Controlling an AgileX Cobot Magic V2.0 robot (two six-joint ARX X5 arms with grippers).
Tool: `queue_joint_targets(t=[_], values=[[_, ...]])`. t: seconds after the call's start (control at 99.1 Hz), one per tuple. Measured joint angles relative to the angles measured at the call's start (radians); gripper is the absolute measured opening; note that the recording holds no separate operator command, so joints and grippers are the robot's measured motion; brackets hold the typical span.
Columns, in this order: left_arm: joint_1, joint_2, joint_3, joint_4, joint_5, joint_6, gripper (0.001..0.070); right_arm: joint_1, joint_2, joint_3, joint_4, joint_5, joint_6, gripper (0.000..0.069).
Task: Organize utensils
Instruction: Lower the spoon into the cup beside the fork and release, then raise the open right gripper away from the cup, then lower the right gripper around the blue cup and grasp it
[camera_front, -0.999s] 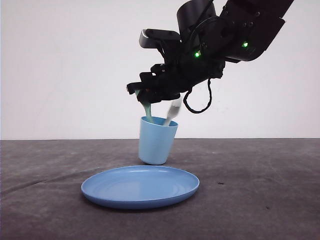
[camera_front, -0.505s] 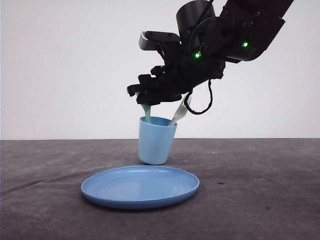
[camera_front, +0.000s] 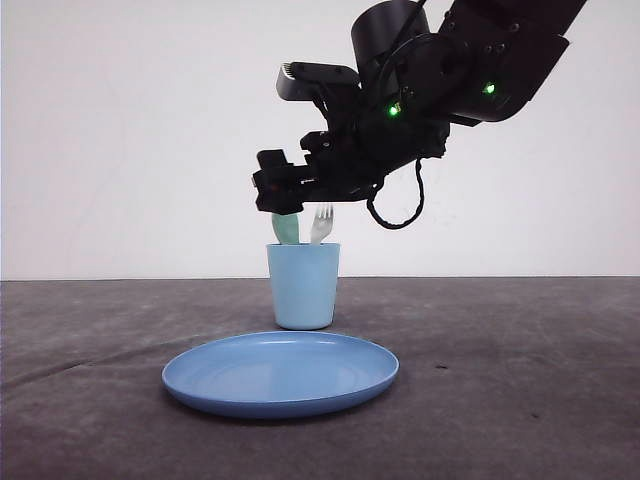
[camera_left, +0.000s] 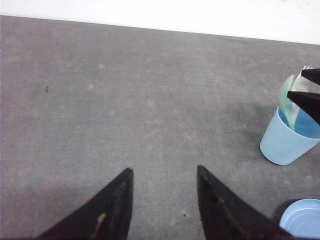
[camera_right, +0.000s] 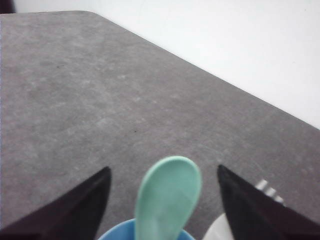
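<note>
Spoon (camera_front: 284, 229) and fork (camera_front: 321, 224) stand upright in the light blue cup (camera_front: 303, 287), directly beneath the right gripper (camera_front: 285, 190), whose fingers are spread wide and hold nothing. The right wrist view shows the spoon's mint-green oval bowl between those fingers; the front view adds the white fork's tines and the blue plate (camera_front: 281, 375). The left gripper (camera_left: 165, 175) hangs open and empty over bare table (camera_left: 125, 95).

Front low, table-level; wrists look down; all share cup (camera_front: 303, 285).

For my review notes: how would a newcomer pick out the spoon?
Find the round blue plate on the grey table; just behind it stands a light blue cup. Two utensils stick up from it: the spoon is the mint-green oval, left of the white tined fork.
</note>
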Motion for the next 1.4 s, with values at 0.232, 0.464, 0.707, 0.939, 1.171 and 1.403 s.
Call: queue_joint_targets(t=[0.232, 0.464, 0.707, 0.939, 1.171, 1.403], values=[[0.0, 0.0, 0.0, 0.0, 0.0, 0.0, 0.0233, 0.001, -0.079, 0.0, -0.157, 0.0, 0.045, 0.049], [0.0, 0.0, 0.0, 0.0, 0.0, 0.0, 0.0233, 0.0, -0.258, 0.0, -0.425, 0.0, 0.088, 0.0492], [0.0, 0.0, 0.0, -0.002, 0.0, 0.0, 0.0233, -0.042, -0.42, 0.0, -0.728, -0.003, 0.144, 0.0562], [0.0, 0.0, 0.0, -0.003, 0.0, 0.0, 0.0233, -0.126, -0.467, -0.029, -0.86, -0.063, 0.156, 0.0625], [0.0, 0.0, 0.0, -0.003, 0.0, 0.0, 0.0233, -0.138, -0.465, -0.177, -0.749, -0.102, 0.16, 0.0679], [0.0, 0.0, 0.0, -0.003, 0.0, 0.0, 0.0233, -0.138, -0.383, -0.216, -0.623, -0.107, 0.183, 0.0681]])
